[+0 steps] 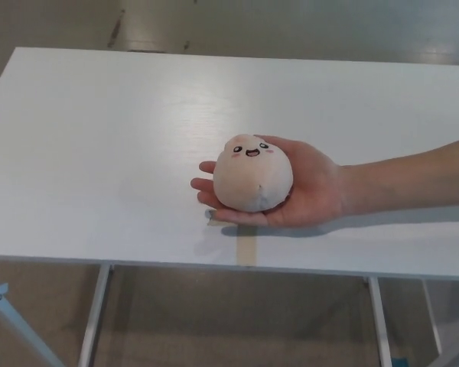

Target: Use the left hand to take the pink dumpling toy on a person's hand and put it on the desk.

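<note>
The pink dumpling toy (252, 173) is sitting face-up on a person's open hand (310, 191) near the desk (99, 153) front edge, neither robot hand showing.

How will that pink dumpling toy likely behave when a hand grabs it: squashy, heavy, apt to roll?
The pink dumpling toy looks plush, so probably soft and light. Its rounded body may roll once set on the desk. It rests in the person's hand.

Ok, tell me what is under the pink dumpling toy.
The pink dumpling toy sits in a person's open hand, held palm up above the white desk. The palm beneath the toy is bare. No robot hand shows.
</note>
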You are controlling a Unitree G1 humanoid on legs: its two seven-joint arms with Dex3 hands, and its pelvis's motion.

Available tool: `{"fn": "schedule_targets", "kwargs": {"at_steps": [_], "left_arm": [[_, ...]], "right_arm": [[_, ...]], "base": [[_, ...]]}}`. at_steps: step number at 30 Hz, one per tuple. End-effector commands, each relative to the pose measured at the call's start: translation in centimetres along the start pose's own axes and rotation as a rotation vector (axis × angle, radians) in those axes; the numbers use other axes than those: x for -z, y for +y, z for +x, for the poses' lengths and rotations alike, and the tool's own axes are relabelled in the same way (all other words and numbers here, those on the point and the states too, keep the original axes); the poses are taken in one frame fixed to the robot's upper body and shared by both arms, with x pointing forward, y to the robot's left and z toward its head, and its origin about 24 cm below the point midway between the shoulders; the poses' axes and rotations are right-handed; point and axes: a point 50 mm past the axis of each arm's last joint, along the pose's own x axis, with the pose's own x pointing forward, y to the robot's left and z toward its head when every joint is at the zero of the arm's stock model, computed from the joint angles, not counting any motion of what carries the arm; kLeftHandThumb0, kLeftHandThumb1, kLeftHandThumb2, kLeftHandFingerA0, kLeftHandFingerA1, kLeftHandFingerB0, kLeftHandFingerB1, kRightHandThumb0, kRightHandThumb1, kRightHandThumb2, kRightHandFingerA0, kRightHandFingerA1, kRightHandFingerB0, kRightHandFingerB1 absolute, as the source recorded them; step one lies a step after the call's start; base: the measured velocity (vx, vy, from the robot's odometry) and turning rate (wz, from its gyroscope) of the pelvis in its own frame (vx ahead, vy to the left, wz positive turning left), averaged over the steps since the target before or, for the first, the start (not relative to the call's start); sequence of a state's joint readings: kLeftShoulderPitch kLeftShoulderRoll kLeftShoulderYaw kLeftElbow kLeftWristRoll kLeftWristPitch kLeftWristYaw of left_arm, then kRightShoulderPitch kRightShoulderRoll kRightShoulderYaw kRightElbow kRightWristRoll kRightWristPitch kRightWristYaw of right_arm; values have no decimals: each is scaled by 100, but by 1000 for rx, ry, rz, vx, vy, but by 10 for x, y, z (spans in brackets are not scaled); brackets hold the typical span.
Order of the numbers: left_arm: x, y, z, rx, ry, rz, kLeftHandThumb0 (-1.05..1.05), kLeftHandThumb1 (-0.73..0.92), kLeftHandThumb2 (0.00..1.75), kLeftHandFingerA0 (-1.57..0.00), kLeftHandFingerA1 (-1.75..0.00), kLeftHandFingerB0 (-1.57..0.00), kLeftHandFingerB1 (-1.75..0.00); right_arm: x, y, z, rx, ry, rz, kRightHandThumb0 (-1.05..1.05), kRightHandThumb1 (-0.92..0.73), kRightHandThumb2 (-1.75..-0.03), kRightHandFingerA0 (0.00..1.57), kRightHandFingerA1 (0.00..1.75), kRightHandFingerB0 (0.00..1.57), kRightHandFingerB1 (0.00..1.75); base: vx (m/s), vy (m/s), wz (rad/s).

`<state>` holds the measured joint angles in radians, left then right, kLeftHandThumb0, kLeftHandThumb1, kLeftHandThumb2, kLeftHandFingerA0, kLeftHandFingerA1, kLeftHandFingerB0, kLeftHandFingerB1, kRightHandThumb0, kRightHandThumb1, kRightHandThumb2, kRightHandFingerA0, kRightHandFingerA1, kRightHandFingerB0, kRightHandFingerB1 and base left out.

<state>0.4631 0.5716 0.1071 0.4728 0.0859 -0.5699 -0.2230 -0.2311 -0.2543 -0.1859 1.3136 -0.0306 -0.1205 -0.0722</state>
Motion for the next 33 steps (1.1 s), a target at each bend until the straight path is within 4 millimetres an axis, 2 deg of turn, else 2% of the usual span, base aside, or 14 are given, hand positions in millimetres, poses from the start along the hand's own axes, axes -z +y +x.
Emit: {"fn": "schedule_targets", "kwargs": {"at_steps": [1, 3, 6, 10, 11, 12, 13, 16, 17, 18, 19, 30, 31, 33], "left_arm": [[-48, 16, -53, -37, -340, 19, -52, 37, 67, -39, -44, -35, -41], [-53, 18, -56, -47, -365, 23, -51, 37, 66, -40, -45, -37, -42], [-95, 31, -79, -133, -583, 49, -53, 37, 67, -43, -46, -39, -42], [-120, 39, -92, -149, -690, 77, -55, 38, 68, -44, -47, -39, -43], [-129, 42, -96, -150, -721, 90, -50, 44, 54, -49, -39, -42, -34], [-137, 47, -100, -155, -751, 104, -51, 44, 54, -50, -40, -41, -34], [-144, 52, -103, -162, -780, 113, -56, 38, 68, -41, -46, -36, -42], [-156, 61, -108, -177, -832, 127, -55, 38, 68, -38, -46, -34, -41], [-159, 64, -109, -183, -844, 133, -48, 43, 54, -40, -39, -38, -34], [-167, 69, -110, -200, -875, 146, -54, 36, 70, -34, -49, -32, -43], [-180, 78, -112, -230, -929, 168, -55, 37, 70, -32, -48, -33, -43], [-232, 108, -100, -314, -1081, 272, -56, 37, 70, -31, -45, -27, -40], [-241, 111, -94, -306, -1095, 282, -51, 41, 53, -34, -35, -32, -31], [-248, 113, -89, -301, -1104, 289, -52, 41, 53, -34, -36, -32, -31]], "right_arm": [[5, -6, -1, -4, 19, -41, -27, -65, -59, 58, 44, 47, 40], [6, -6, -1, -4, 19, -42, -28, -65, -59, 58, 44, 47, 40], [6, -4, -1, -12, 23, -43, -28, -66, -59, 59, 44, 46, 40], [8, -5, -1, -13, 23, -40, -28, -66, -59, 59, 44, 46, 39], [8, -6, -1, -14, 23, -41, -28, -66, -59, 59, 44, 46, 39], [7, -5, -1, -17, 22, -39, -28, -66, -59, 59, 44, 46, 39], [7, -5, -1, -18, 22, -37, -28, -66, -59, 59, 44, 46, 39], [6, -5, -1, -22, 22, -33, -28, -66, -59, 59, 44, 46, 39], [6, -4, -1, -23, 21, -35, -28, -66, -59, 59, 44, 46, 40], [6, -4, -1, -24, 21, -35, -28, -66, -59, 59, 44, 46, 39], [5, -4, -1, -26, 19, -34, -28, -66, -59, 59, 44, 46, 39], [5, -7, -1, -34, 20, -67, -29, -66, -59, 59, 44, 47, 40], [7, -9, -1, -32, 24, -67, -29, -66, -59, 59, 44, 46, 39], [7, -9, -1, -31, 25, -70, -29, -66, -59, 59, 44, 46, 39]], "base": [[0, 0, 0], [0, 0, 0], [0, 0, 0], [0, 0, 0], [0, 0, 0], [0, 0, 0], [0, 0, 0], [0, 0, 0], [0, 0, 0], [0, 0, 0], [0, 0, 0], [0, 0, 0], [0, 0, 0], [0, 0, 0]]}}
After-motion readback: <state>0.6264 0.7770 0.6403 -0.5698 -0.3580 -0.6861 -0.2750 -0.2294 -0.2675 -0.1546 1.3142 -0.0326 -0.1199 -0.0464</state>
